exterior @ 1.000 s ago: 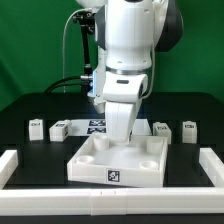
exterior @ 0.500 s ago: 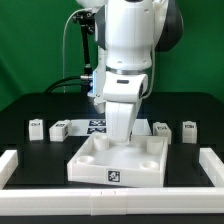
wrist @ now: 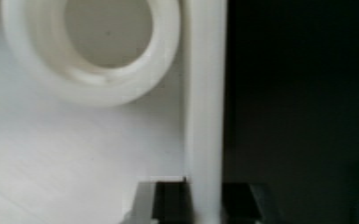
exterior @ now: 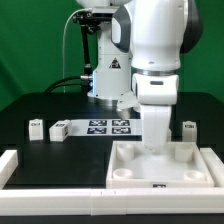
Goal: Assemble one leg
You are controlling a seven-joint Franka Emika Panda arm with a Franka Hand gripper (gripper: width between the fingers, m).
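While the gripper [exterior: 155, 143] sits low at the far rim of the tray-like panel [exterior: 115, 170], the wrist view shows the jaws narrow: dark fingertips [wrist: 163, 205] flank the rim wall with no visible gap, so I judge them clamped on it. The round socket [wrist: 91, 45] is empty. One leg [exterior: 189, 129] lies on the table just beyond the panel's far corner at the exterior view's right. Another leg [exterior: 59, 128] and a third leg [exterior: 36, 126] lie close together, left of the marker board [exterior: 108, 126]. Judgement: early stage. Leg pick-up and insertion are not yet done.
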